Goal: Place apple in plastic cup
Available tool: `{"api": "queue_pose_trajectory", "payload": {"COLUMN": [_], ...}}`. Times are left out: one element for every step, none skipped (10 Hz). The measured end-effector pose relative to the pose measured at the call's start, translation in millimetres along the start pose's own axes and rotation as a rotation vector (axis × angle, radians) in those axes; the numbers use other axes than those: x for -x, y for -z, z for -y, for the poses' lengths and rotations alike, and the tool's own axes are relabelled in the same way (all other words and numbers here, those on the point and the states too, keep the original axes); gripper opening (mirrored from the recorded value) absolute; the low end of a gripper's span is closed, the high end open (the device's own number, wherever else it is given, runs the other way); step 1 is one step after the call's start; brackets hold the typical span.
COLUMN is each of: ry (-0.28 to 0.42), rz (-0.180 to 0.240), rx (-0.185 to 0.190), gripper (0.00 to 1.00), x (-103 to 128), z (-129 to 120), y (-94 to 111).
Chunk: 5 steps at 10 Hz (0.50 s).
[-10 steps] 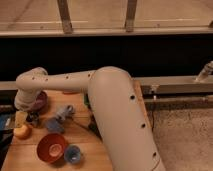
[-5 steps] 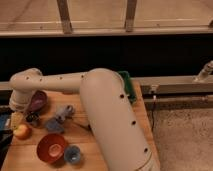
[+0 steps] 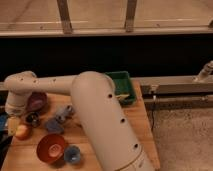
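The apple, small and yellow-orange with a red blush, lies on the wooden table near its left edge. The light-blue plastic cup stands near the table's front edge, right beside the red bowl. My arm reaches across the table from the right and ends at the far left. My gripper hangs below the wrist, just above and left of the apple, very close to it. I cannot tell whether it touches the apple. The cup stands well to the right of the gripper and nearer the front.
A purple bowl sits behind the gripper. A small dark object and a blue-grey crumpled thing lie mid-table. A green tray stands at the back. My thick arm link covers much of the table's right half.
My arm has swung further left and the wrist has dropped lower towards the table's left edge. The apple, cup and bowl have stayed where they were.
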Motion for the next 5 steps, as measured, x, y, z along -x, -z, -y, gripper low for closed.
{"api": "queue_pose_trajectory", "payload": {"ry": [0.002, 0.0, -0.005, -0.013, -0.019], "rz": [-0.001, -0.001, -0.012, -0.02, -0.023], "rx": [0.002, 0.002, 0.01, 0.023, 0.037], "gripper": [0.74, 0.74, 0.74, 0.74, 0.74], "x": [1, 1, -1, 1, 2], "z": [-1, 0, 3, 6, 6], "y": [-1, 0, -1, -8, -13]}}
